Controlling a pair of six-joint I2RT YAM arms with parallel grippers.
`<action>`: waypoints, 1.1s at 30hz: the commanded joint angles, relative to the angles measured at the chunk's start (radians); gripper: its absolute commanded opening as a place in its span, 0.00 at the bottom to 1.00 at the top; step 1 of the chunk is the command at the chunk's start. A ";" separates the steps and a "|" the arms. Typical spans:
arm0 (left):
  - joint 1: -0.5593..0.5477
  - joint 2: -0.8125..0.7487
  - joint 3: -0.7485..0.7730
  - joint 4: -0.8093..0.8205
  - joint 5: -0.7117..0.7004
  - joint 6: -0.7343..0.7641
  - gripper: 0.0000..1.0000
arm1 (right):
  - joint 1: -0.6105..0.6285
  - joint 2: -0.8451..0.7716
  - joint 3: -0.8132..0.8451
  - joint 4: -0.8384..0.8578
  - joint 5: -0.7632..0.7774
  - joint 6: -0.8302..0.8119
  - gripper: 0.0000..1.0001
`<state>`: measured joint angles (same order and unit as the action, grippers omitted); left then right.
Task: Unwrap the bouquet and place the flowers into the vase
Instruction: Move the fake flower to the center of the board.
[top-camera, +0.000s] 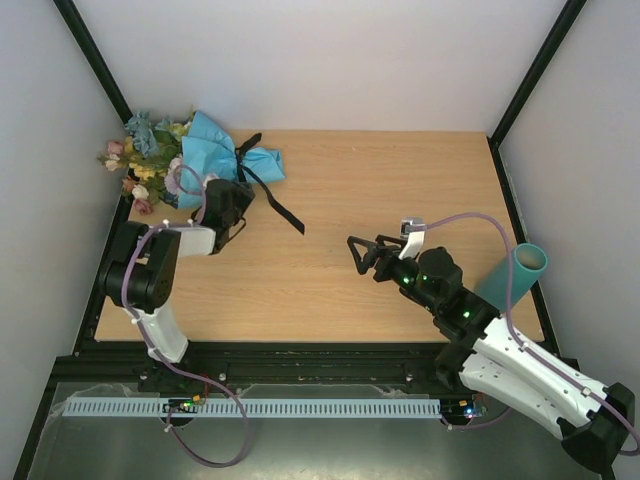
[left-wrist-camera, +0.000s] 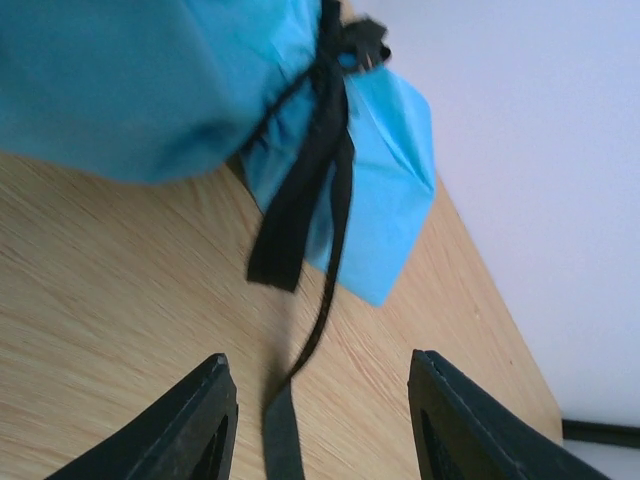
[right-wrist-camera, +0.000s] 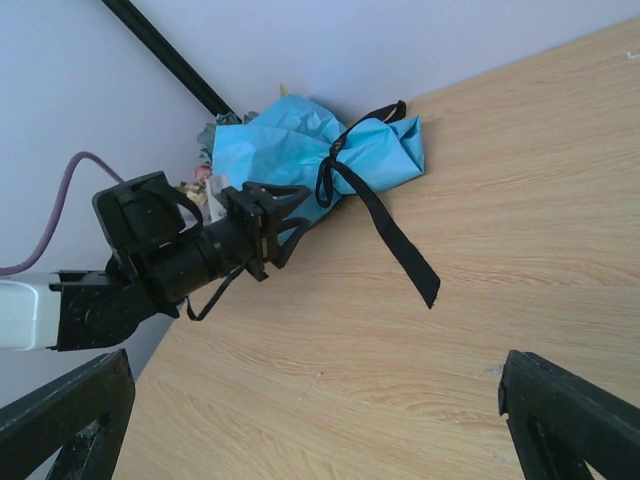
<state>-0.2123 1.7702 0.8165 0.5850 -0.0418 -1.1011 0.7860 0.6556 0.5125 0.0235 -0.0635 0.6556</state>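
The bouquet (top-camera: 205, 152) lies at the table's far left corner, its flowers (top-camera: 140, 160) pointing at the left wall. Pale blue paper (left-wrist-camera: 130, 90) is cinched by a black ribbon (left-wrist-camera: 300, 200), which is knotted. One long tail (top-camera: 280, 205) trails across the wood. My left gripper (top-camera: 240, 200) sits at the knot with its jaws apart. A thin ribbon strand (left-wrist-camera: 318, 310) runs between the fingers (left-wrist-camera: 200, 420) untouched. My right gripper (top-camera: 354, 254) hovers open mid-table, facing the bouquet (right-wrist-camera: 290, 150). The teal vase (top-camera: 520, 275) stands at the right edge.
Black frame posts (top-camera: 95, 55) and white walls close in the back and both sides. The right arm's body (top-camera: 450, 295) lies just left of the vase. Bare wood (top-camera: 400, 180) stretches between the bouquet and the vase.
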 joint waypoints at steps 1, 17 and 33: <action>-0.037 0.060 0.040 0.119 0.034 -0.034 0.49 | 0.005 0.022 -0.003 0.037 -0.022 -0.015 0.99; -0.006 0.287 0.160 0.243 0.075 -0.153 0.52 | 0.005 0.029 0.011 0.006 -0.011 -0.039 0.99; 0.039 0.462 0.278 0.345 0.091 -0.234 0.55 | 0.005 0.015 0.022 -0.064 0.036 -0.054 0.99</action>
<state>-0.1944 2.2066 1.0698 0.8600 0.0490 -1.3029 0.7860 0.6861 0.5129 -0.0116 -0.0551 0.6170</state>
